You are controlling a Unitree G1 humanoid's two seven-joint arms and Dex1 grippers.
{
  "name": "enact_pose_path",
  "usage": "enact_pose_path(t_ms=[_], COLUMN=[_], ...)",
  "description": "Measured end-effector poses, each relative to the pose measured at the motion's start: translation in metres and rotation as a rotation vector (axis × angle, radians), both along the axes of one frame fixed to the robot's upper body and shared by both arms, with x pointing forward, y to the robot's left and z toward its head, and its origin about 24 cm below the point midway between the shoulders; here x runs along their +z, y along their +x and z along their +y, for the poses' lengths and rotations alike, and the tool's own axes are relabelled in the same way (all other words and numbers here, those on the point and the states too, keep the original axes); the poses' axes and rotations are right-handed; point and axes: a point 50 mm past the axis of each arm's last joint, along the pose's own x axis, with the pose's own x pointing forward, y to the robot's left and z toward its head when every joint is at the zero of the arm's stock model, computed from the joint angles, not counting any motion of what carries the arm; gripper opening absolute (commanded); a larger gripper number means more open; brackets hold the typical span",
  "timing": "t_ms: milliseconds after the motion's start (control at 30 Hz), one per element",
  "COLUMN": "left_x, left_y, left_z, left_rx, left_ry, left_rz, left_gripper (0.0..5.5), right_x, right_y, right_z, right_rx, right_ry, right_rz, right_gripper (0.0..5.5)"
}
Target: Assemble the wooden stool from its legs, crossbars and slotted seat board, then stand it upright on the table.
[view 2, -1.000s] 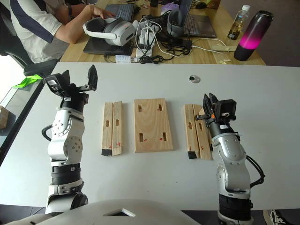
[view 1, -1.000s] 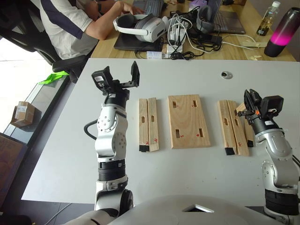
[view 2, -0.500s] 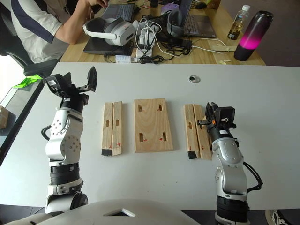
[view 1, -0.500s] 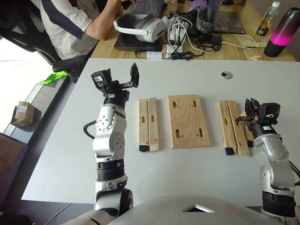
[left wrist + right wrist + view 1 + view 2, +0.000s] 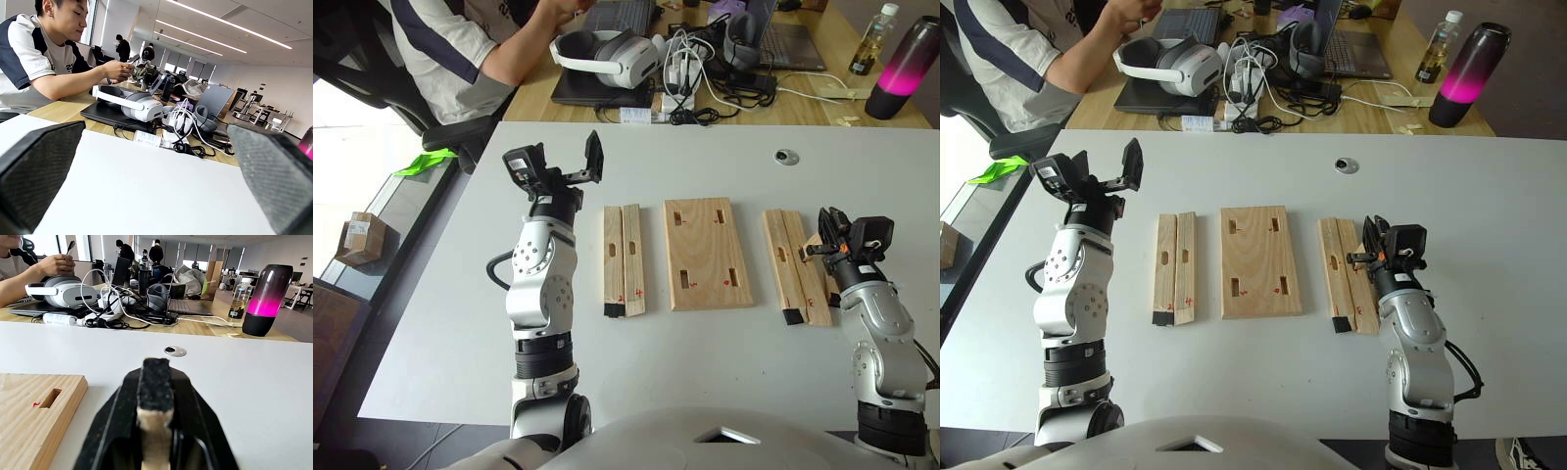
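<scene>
**Right arm has come down holding a short bar; left arm unchanged**

The left gripper (image 5: 558,168) stays raised above the table (image 5: 862,176), spread wide and holding nothing. The left pair of legs (image 5: 624,259) and the slotted seat board (image 5: 707,253) lie flat and untouched. The right pair of legs (image 5: 793,262) has slid slightly toward the board. The right gripper (image 5: 826,240) has lowered just beside them and is clamped on a short wooden bar (image 5: 155,423) with a black pad end. This looks like the first pick-up, and no joints are made yet.

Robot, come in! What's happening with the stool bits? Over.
Left tool open, empty. Right tool shut on wooden piece. Seat board flat, unassembled. Nothing blocking.
</scene>
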Motion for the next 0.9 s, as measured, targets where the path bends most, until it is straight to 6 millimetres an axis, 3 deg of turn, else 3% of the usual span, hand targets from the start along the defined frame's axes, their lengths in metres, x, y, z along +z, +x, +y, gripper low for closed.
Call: enact_pose_path(t_ms=[200, 400, 433, 533, 700, 767, 900], left_x=[-0.001, -0.001, -0.001, -0.002, -0.006, -0.007, -0.005], left_y=[0.0, 0.0, 0.0, 0.001, 0.002, 0.003, 0.003], left_z=[0.0, 0.0, 0.0, 0.0, 0.0, -0.001, -0.001], left_rx=[-0.003, -0.003, -0.003, -0.006, -0.007, -0.007, -0.006], left_ry=[-0.001, -0.002, -0.002, -0.01, -0.014, -0.016, -0.019], left_rz=[0.007, 0.008, 0.009, 0.014, 0.029, 0.032, 0.02], left_gripper=[5.4, 5.4, 5.4, 5.4, 5.4, 5.4, 5.4], right_x=[-0.003, -0.001, 0.0, 0.005, 0.041, 0.061, 0.129], right_y=[0.005, 0.006, 0.006, 0.007, 0.03, 0.04, 0.062], right_z=[-0.005, 0.0, 0.0, -0.001, 0.003, 0.005, 0.008], right_rx=[-0.033, -0.012, -0.017, -0.039, -0.033, -0.035, -0.052], right_ry=[0.066, 0.02, -0.009, -0.046, -0.039, -0.034, -0.015], right_rz=[0.11, 0.084, 0.053, -0.007, -0.167, -0.234, -0.436], right_gripper=[0.39, 0.39, 0.75, 1.14, 2.03, 2.03, 2.03])
